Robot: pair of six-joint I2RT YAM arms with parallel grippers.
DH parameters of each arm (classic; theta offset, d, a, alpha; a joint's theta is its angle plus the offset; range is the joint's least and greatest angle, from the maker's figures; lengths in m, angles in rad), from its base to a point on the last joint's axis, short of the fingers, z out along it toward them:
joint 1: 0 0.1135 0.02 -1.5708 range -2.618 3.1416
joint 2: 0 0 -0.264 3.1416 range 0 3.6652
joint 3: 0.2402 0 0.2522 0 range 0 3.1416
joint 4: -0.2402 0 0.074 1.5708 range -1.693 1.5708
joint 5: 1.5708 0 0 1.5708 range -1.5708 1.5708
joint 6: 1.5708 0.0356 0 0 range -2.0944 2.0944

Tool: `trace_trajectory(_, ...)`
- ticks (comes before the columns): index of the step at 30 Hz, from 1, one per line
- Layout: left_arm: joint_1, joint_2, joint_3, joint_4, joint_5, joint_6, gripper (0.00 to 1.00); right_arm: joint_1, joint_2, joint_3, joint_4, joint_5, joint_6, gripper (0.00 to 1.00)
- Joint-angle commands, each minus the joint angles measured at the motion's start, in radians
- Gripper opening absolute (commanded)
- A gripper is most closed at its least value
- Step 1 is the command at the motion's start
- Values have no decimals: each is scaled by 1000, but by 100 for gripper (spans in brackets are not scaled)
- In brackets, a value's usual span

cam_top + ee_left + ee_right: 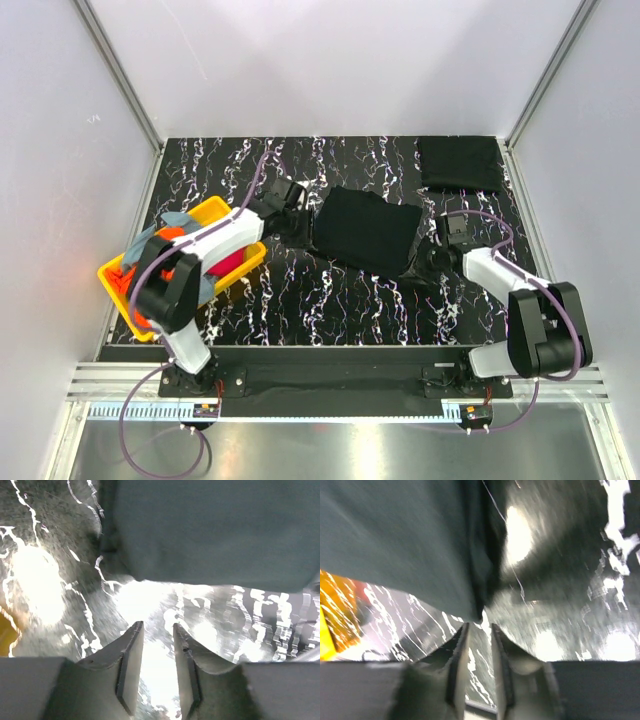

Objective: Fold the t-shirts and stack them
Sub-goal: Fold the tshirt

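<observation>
Black t-shirt [365,230]: partly folded into a rough rectangle, lying flat and skewed at table centre. Second black t-shirt [459,163]: folded flat, at the far right corner. Red garment [230,262]: bunched inside the yellow basket [215,210], left.

You'll find nothing readable here; the small board [207,408] beside the left arm base [190,372] perhaps bears marks, too tiny.

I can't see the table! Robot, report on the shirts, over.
Left gripper, right gripper: slightly open, empty, flanking black t-shirt. T-shirt mid-table, not stacked. Folded black shirt far right. Nothing blocking.
</observation>
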Motion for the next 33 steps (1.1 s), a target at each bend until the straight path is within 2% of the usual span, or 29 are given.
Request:
trace_trajectory(1, 13, -116, -6, 42, -70, -40, 39, 6, -60, 24, -129, 42, -6, 32)
trace_trajectory(2, 15, -124, 26, 42, -62, -27, 41, 5, -87, 44, -169, 57, -17, 40)
trace_trajectory(4, 16, -105, 82, 42, -13, 9, 48, 3, -106, 91, -207, 69, -40, 45)
trace_trajectory(6, 27, -27, 191, 40, 13, 81, 50, -11, -107, 127, -241, 65, -78, 50)
trace_trajectory(9, 73, 120, 346, 39, 84, 147, 48, -96, -63, 188, -200, -38, -147, 49)
trace_trajectory(11, 102, 234, 464, 39, 149, 183, 42, -164, 21, 243, -145, -110, -193, 49)
trace_trajectory(14, 120, 361, 593, 28, 234, 215, 41, -202, 188, 369, -151, -203, -259, 52)
trace_trajectory(19, 136, 503, 757, 13, 219, 264, 50, -210, 351, 515, -120, -234, -311, 59)
trace_trajectory(25, 162, 665, 882, 13, 277, 230, 54, -227, 477, 612, -64, -227, -330, 60)
trace_trajectory(33, 176, 718, 902, 106, 337, 207, 57, -230, 598, 681, -40, -213, -341, 58)
